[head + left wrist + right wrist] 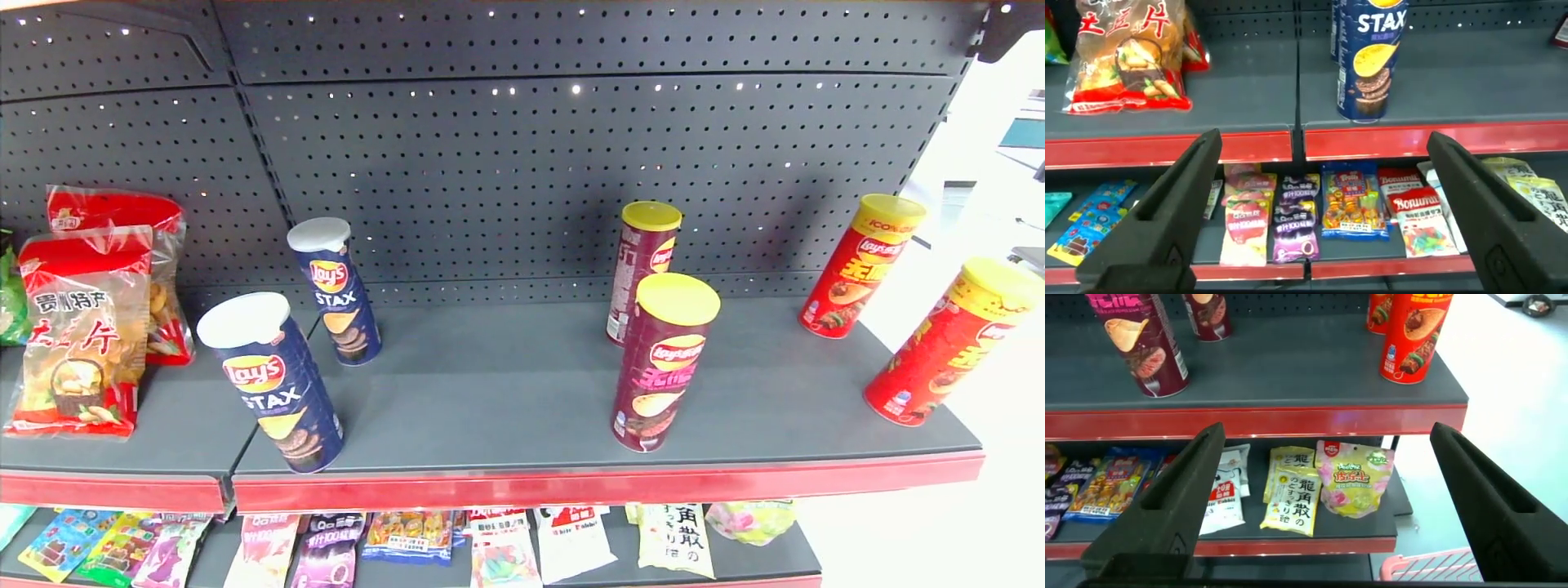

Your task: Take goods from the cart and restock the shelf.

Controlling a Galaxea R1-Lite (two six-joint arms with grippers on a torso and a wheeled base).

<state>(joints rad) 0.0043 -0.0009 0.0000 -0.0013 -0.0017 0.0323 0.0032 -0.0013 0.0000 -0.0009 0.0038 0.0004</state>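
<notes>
Currently | left fingers (1159, 220) apart, empty | right fingers (1167, 506) apart, empty | both facing shelf (506, 384)

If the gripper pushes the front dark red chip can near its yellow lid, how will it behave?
The dark red chip can is tall and narrow, so a high push would probably tip it. It stands near the front edge of the shelf, so it might fall off. Being round, it would likely roll once down.
</notes>
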